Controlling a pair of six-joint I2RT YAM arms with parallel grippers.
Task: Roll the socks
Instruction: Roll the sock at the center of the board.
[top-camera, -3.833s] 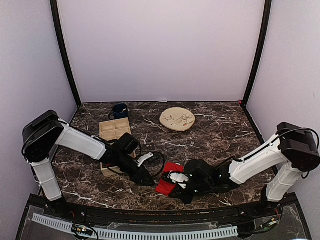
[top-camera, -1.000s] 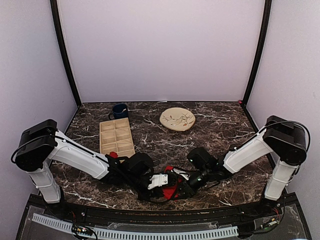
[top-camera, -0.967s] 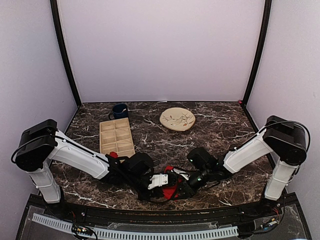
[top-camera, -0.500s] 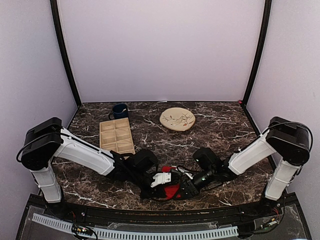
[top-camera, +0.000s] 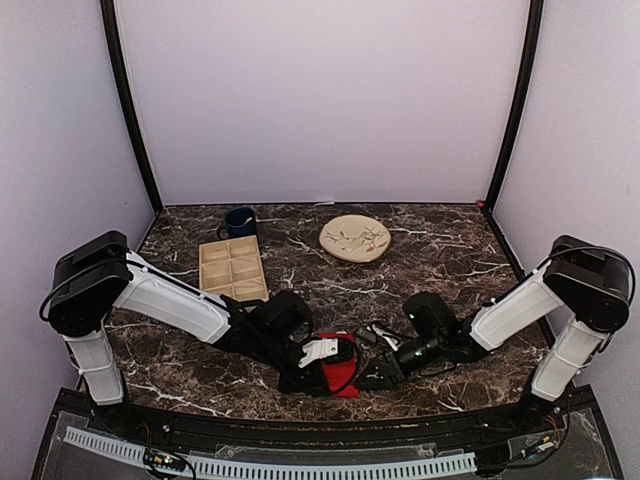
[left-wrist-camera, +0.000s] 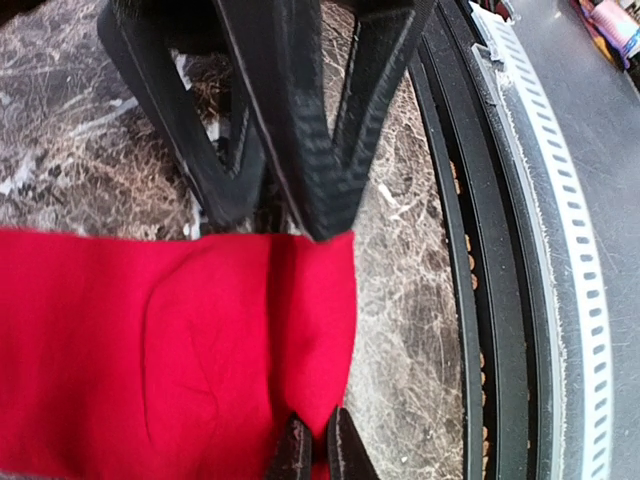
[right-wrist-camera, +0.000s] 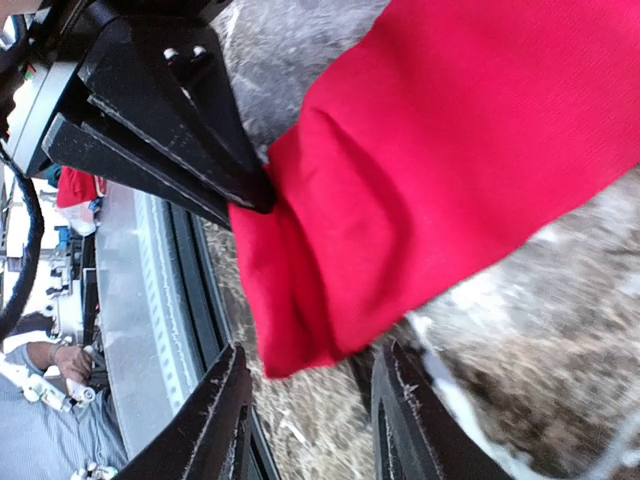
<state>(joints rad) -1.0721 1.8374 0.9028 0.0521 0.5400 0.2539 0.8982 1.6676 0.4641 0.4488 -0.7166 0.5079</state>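
Note:
The red socks (top-camera: 345, 368) lie as one folded bundle near the table's front edge, filling the left wrist view (left-wrist-camera: 170, 350) and the upper right wrist view (right-wrist-camera: 450, 150). I cannot tell the two apart. My left gripper (top-camera: 316, 378) (left-wrist-camera: 316, 452) is shut, pinching the bundle's near edge between its fingertips. Its black fingers (right-wrist-camera: 170, 120) meet the cloth's corner in the right wrist view. My right gripper (top-camera: 370, 377) (right-wrist-camera: 308, 420) stands open just right of the bundle, with the cloth's corner in front of its gap and nothing gripped.
A wooden compartment tray (top-camera: 232, 268) lies at the left, with a dark blue mug (top-camera: 239, 221) behind it. A round beige plate (top-camera: 354, 238) sits at the back centre. The black rail and perforated strip (left-wrist-camera: 520, 300) of the table's front edge run close beside the socks.
My right gripper has opened, let go of the socks and drawn back to the right. My left gripper has closed on them and has shifted slightly right.

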